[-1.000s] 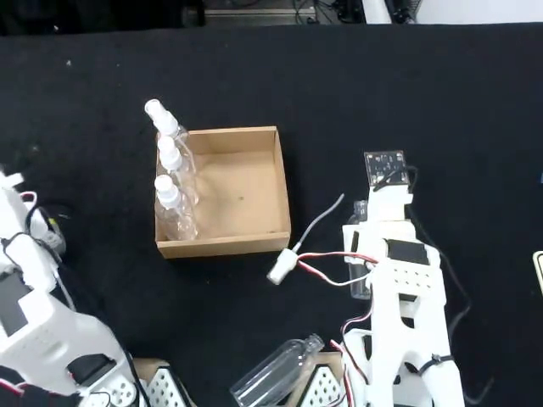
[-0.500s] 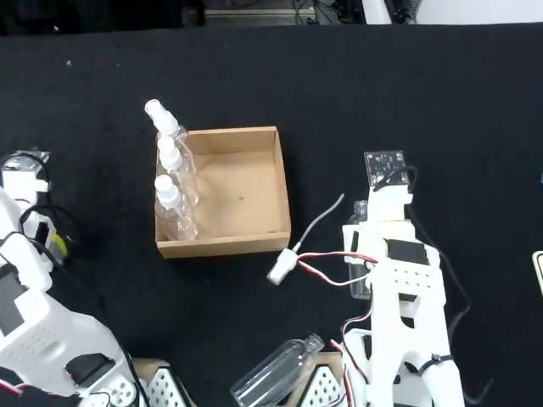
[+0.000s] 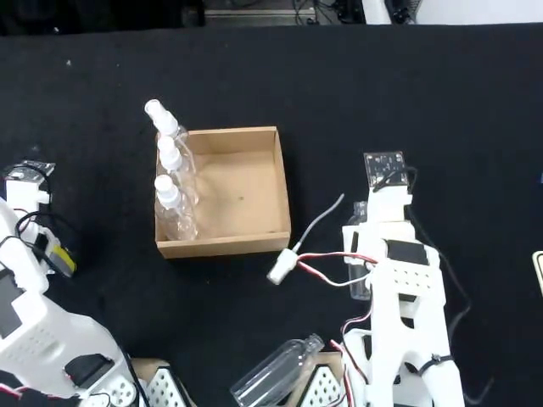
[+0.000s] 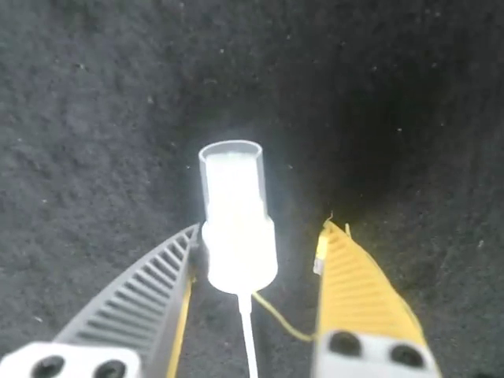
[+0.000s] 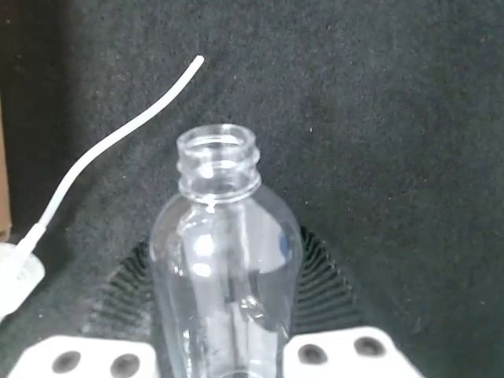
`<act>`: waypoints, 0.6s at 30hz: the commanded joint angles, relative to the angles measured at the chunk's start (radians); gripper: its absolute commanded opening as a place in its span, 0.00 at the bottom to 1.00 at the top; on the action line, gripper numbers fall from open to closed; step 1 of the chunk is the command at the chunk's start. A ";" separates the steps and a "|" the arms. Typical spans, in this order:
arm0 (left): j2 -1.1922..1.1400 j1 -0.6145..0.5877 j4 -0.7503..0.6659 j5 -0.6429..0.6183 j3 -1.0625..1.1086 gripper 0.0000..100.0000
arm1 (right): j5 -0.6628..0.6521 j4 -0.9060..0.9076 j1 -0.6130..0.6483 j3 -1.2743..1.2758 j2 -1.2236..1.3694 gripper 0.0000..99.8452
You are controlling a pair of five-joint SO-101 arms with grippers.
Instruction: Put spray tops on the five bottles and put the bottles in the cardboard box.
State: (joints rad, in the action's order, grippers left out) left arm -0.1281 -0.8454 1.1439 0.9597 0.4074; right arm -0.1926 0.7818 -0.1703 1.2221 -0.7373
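The open-necked bottle (image 5: 224, 236) is clear and has no spray top. The right gripper (image 5: 228, 252) holds it, with the black ribbed fingers (image 5: 327, 283) pinching its body from both sides. Its neck points toward 12 o'clock over the black counter (image 3: 424, 102). In the high view this bottle sits at about 4 o'clock from the cardboard box (image 3: 254, 140), near it but not touching.

A loose spray top (image 3: 282, 268) lies on the counter just off the box's 5 o'clock corner. Its thin tube curves away toward 2 o'clock, ending close to the held bottle's neck.

The box stands open. Three capped bottles (image 3: 174, 161) stand upright in a row along its 9 o'clock wall, each with a white spray top on. The rest of the box floor is bare.

A lying bottle (image 3: 276, 373), clear and uncapped, rests on its side at 6 o'clock from the box, between the two arm bases. Its neck points toward 2 o'clock.

The left gripper (image 4: 258, 232) is at 9 o'clock from the box, well apart from it. Its fingers are spread around a second spray top (image 4: 236, 236). The grey finger (image 4: 146, 303) touches the top's collar, while the yellow finger (image 4: 354, 303) stands a little clear of it. That top's tube runs back between the fingers.
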 commanded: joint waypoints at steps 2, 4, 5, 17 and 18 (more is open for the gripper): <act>0.012 -0.018 -0.057 0.015 0.007 0.21 | -0.003 -0.015 0.011 -0.005 -0.050 0.01; 0.018 -0.015 -0.052 0.015 0.005 0.21 | -0.003 -0.015 0.011 -0.005 -0.050 0.01; 0.020 -0.013 -0.052 0.014 0.001 0.21 | -0.003 -0.015 0.011 -0.005 -0.050 0.01; 0.011 0.004 -0.060 -0.034 -0.033 0.21 | -0.003 -0.015 0.011 -0.005 -0.050 0.01; 0.011 0.004 -0.057 -0.034 -0.031 0.21 | -0.003 -0.015 0.011 -0.005 -0.050 0.01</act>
State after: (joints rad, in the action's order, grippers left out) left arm -0.1266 -0.8531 1.1009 0.9352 0.4150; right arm -0.1926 0.7818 -0.1703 1.2221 -0.7373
